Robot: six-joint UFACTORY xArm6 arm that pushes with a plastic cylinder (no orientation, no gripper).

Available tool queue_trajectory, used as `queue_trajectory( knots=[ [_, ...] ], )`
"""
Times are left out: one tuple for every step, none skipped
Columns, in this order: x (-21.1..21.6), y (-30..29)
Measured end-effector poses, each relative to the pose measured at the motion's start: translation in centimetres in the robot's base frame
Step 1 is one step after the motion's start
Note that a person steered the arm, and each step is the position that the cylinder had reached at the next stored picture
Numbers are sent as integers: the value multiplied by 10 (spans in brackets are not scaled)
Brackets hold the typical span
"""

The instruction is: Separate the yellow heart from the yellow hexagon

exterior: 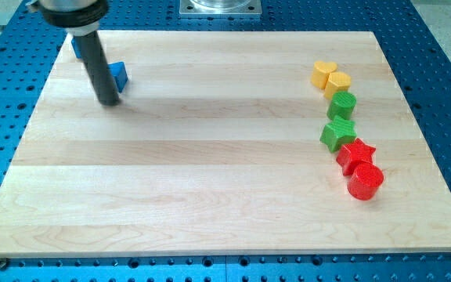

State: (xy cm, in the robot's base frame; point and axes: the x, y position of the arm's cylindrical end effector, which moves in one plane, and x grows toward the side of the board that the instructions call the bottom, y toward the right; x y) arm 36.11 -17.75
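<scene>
My tip (110, 101) rested at the table's (210, 157) upper left, just beside a blue block (118, 74); the end effector was a bare rod with nothing to open or close. The heart (323, 73) and hexagon (338, 81) touched far to its right. Best to cross over, enter between the 2 and push the heart away from the column.

yellow heart (324, 74), yellow hexagon (338, 82), green blocks (340, 104), red blocks (356, 154), blue blocks (118, 75)
</scene>
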Motion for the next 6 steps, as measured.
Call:
queue_trajectory(
  knots=[
    [-13,14],
    [-16,11],
    [-10,7],
    [27,58],
    [16,145],
    [-45,220]
  ],
)
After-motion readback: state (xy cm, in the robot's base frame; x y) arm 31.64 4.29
